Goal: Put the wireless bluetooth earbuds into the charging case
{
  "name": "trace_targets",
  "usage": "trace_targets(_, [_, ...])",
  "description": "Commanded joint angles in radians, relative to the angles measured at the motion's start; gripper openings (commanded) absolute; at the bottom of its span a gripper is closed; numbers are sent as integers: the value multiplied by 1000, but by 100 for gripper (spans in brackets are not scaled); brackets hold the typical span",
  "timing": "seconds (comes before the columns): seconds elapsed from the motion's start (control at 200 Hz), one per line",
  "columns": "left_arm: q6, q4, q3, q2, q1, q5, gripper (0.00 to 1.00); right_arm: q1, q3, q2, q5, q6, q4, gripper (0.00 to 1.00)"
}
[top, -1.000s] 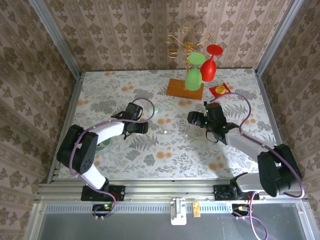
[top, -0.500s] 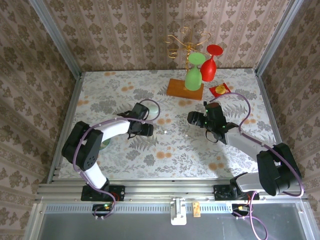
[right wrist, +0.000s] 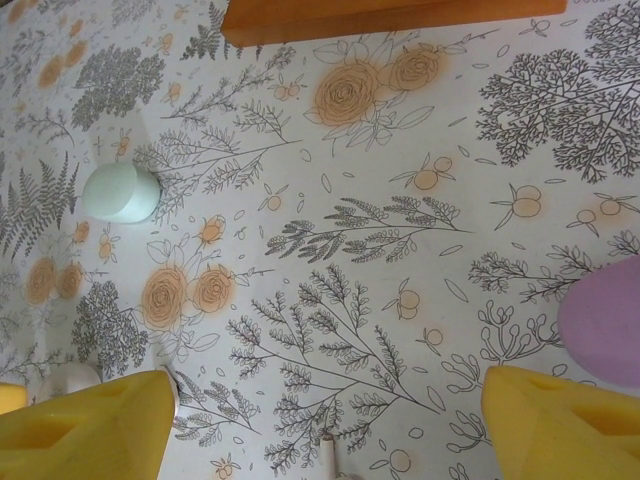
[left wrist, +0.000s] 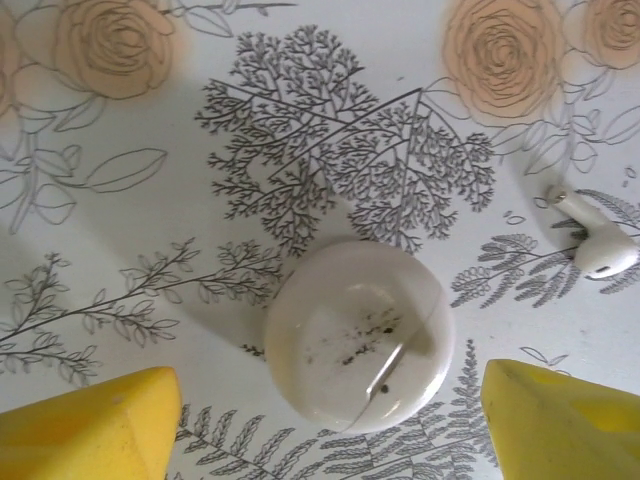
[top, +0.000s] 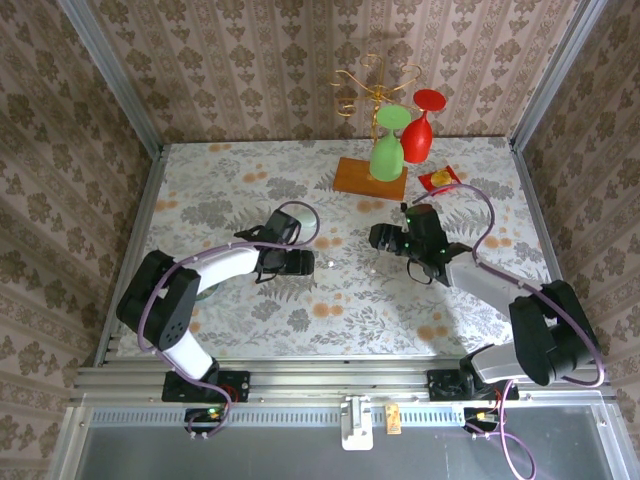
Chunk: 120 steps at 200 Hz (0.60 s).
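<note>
The left end effector hovers low over the flower-printed table, near its middle. Its 2 yellow fingers are spread wide, 1 on each side of a closed white case, and neither one touches it. This pebble-shaped case lies flat on the table, with dark specks and a thin hair-like line across its lid. A white earbud lies loose on the table to the right of the case, apart from it and from the fingers. The right end effector sits right of centre, pointing toward the left one. Its yellow fingers are also parted, with nothing between them. In the right wrist view, a pale green case rests on the table to the left, and a purple case is cut off by the right edge. A whitish stem, possibly another earbud, pokes in at the bottom edge. A wooden base runs along the top.
</note>
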Motion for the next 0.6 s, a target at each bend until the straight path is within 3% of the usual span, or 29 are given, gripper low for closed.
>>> trace_targets(0.0, [-18, -49, 34, -7, -11, -49, 79, 11, 29, 20, -24, -15, 16, 81])
trace_targets(0.595, [4, -43, 107, 100, -47, -24, 71, 27, 53, 73, -44, -5, 25, 81])
